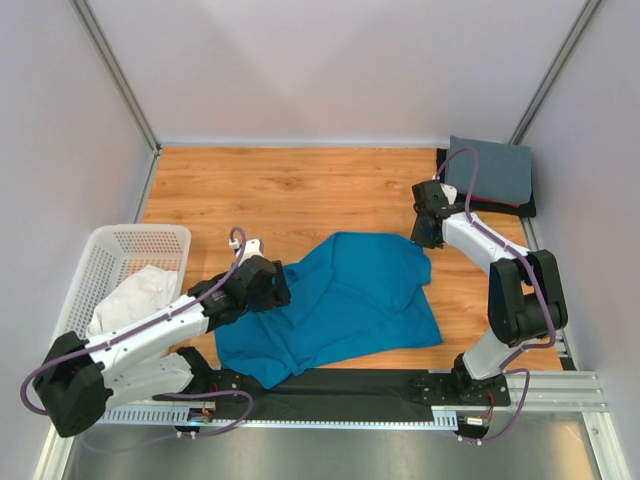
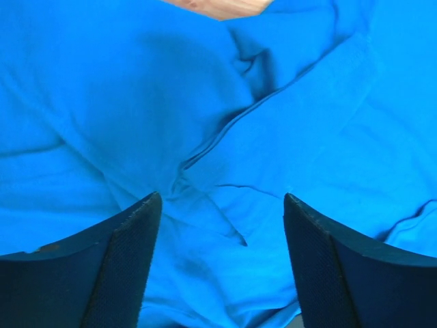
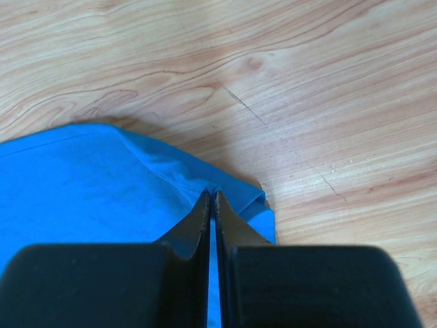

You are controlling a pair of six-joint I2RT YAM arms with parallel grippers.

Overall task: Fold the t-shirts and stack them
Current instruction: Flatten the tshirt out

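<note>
With the blue t-shirt rumpled in the middle of the table, my right gripper pinched shut on its far corner and my left gripper gaping empty above its creases, a shallow left grab could catch one layer only and skew the fold.

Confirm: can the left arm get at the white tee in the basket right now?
Probably yes. The left gripper is open and empty over the teal tee, the basket sits beside that arm, open-topped, and nothing covers the white tee.

wht mesh basket, wood tbl
</note>
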